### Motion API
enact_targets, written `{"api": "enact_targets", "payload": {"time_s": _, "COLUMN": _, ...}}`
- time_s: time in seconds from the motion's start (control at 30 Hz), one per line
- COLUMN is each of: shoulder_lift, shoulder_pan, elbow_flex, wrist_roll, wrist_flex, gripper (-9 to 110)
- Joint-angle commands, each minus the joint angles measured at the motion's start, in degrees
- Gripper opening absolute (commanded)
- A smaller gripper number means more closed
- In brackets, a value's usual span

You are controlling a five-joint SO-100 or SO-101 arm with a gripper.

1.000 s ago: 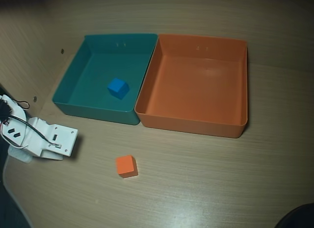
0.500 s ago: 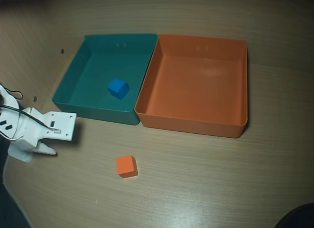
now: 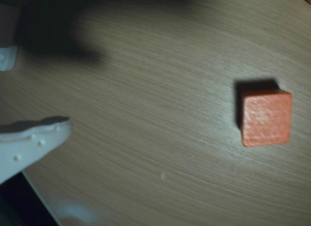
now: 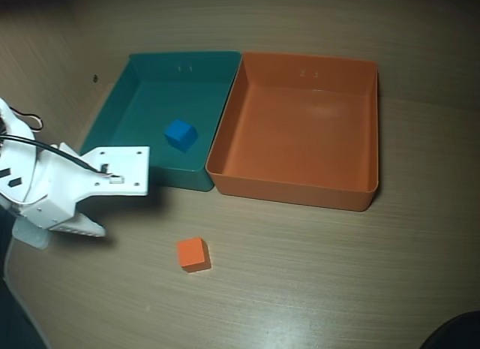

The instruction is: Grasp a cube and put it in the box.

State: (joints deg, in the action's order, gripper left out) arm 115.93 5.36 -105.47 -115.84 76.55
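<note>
The small orange cube (image 4: pixel 193 253) lies on the wooden table in front of the trays; in the wrist view the cube (image 3: pixel 266 118) sits at the right, casting a short shadow. The orange box (image 4: pixel 292 190) stands at the back right with nothing inside. My white gripper (image 4: pixel 125 201) hovers at the left, up and left of the cube and apart from it. It is open and holds nothing. In the wrist view one white finger (image 3: pixel 29 143) shows at the lower left and a bit of the other at the upper left edge.
A teal tray (image 4: pixel 180 176) touches the orange box's left wall and holds a small blue cube (image 4: pixel 180 134). My gripper's flat plate overlaps the teal tray's front left corner in the overhead view. A dark object fills the bottom right corner (image 4: pixel 454 334).
My arm has swung out from the left edge toward the right and up, now reaching over the teal tray's front corner. The cubes and trays have not moved.
</note>
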Motion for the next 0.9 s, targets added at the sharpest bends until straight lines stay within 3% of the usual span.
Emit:
{"api": "enact_targets", "payload": {"time_s": 0.0, "shoulder_lift": -7.8, "shoulder_pan": -0.4, "elbow_flex": 14.3, "wrist_roll": -0.2, "wrist_flex": -0.4, "gripper": 30}}
{"api": "enact_targets", "payload": {"time_s": 0.37, "shoulder_lift": -30.2, "shoulder_pan": -0.5, "elbow_flex": 40.9, "wrist_roll": -0.3, "wrist_flex": -0.4, "gripper": 30}}
{"api": "enact_targets", "payload": {"time_s": 0.87, "shoulder_lift": -44.6, "shoulder_pan": -2.3, "elbow_flex": 49.2, "wrist_roll": -0.4, "wrist_flex": -0.4, "gripper": 30}}
